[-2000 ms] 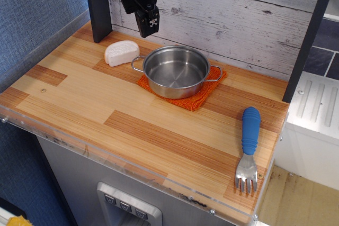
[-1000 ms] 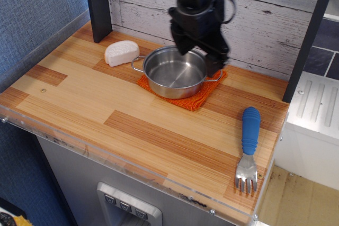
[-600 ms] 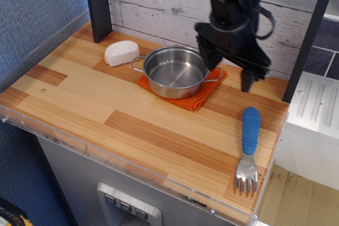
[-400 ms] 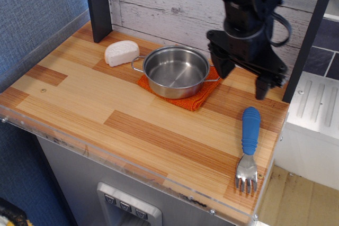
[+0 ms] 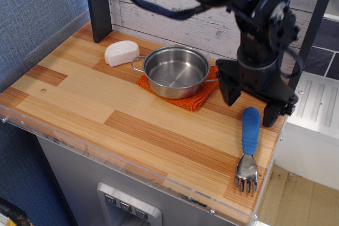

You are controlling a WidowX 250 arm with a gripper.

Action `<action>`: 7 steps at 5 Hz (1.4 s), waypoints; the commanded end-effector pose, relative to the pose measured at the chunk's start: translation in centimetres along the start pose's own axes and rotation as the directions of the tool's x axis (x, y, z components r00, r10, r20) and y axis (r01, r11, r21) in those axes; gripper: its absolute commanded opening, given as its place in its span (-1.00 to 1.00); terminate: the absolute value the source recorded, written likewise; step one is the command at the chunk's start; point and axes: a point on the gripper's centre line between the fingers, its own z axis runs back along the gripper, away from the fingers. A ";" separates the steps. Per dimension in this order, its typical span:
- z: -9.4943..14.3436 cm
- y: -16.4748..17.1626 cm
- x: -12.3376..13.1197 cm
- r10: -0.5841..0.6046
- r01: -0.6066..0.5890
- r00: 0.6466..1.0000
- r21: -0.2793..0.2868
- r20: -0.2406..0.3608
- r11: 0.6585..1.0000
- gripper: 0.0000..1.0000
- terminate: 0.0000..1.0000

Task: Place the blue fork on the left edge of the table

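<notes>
Over table's (image 5: 106,99) right end, arm hangs tilted, jaws released, straddling blue fork's (image 5: 249,140) handle top w/o touching.

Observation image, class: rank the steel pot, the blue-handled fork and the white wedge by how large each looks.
1. Round stainless steel pot.
2. Blue-handled metal fork: about as long as the pot is wide, though far slimmer; it also lies nearer the camera.
3. White rounded wedge.

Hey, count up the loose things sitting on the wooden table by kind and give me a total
Forks: 1, the blue fork
Pots: 1, the steel pot
Cloths: 1, the orange cloth under the pot
White rounded wedge-shaped pieces: 1, the white wedge
Total: 4
</notes>
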 end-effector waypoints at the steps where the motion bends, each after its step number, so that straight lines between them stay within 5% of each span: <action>1: -0.4 0.0 0.8 0.021 -0.021 1.000 0.022 0.002 1.000 1.00 -1.00; 4: -3.0 -1.2 1.0 0.023 -0.023 1.000 -0.002 -0.021 1.000 1.00 -1.00; 5: -2.7 -0.9 0.9 0.016 -0.016 1.000 0.010 -0.017 1.000 -1.00 -1.00; 7: -1.5 -0.5 1.0 0.025 -0.025 1.000 0.010 0.002 1.000 -1.00 -1.00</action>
